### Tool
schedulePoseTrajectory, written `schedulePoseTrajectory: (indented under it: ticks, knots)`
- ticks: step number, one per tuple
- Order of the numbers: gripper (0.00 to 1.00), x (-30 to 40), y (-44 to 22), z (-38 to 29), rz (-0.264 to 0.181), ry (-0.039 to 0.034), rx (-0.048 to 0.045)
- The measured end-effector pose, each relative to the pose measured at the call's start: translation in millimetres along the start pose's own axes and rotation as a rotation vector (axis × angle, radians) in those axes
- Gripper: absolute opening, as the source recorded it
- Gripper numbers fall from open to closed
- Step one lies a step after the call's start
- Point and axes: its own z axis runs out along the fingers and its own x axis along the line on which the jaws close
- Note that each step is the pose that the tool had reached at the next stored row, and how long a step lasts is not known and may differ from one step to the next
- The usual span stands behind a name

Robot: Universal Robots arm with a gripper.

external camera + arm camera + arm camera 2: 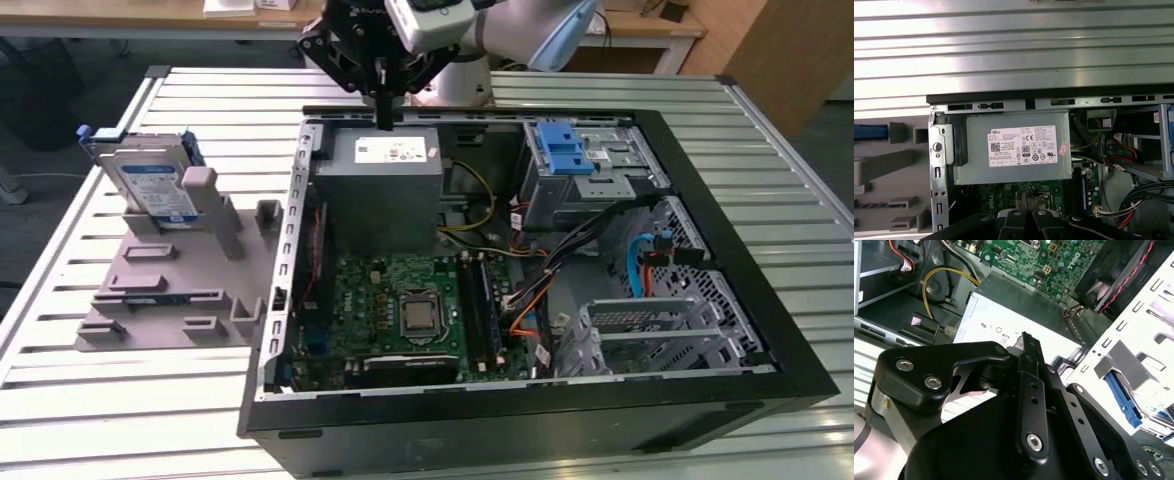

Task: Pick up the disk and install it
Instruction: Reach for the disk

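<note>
Hovering over the open case, the gripper is hanging with its fingers pressed together and carrying nothing, its tip pointing down at the power supply just beneath it. The disk is standing on edge in the grey stand on the table, outside the case and well apart from the tool, off toward the exterior view's left, with nothing touching it. Judging from this, the approach to the pick-up is the step under way. Doing it well is probably meaning rising clear of the case wall lying between tool and disk, spreading the fingers before coming down, closing across the thin body near its upper edge and clear of the upright post propping it, then drawing it straight up so the blue rails are not catching on the stand. Much is going unseen: the post is covering part of the disk's label, and the stand is hiding its lower edge. Under the blue bracket, the drive bay is sitting behind dark cables, so whether its slot is free is hard to make out. In the second wrist view the gripper is blocking most of what lies below it. In the first wrist view a blue strip beside the stand is being cut off by the frame, possibly the disk's rail, though that is not certain.
</note>
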Motion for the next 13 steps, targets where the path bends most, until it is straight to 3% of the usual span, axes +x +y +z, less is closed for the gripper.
schedulePoseTrajectory:
  ticks: [13]
  knots:
    - [0.11,12.8,0.1,-0.2,0.000,0.0001,0.0002]
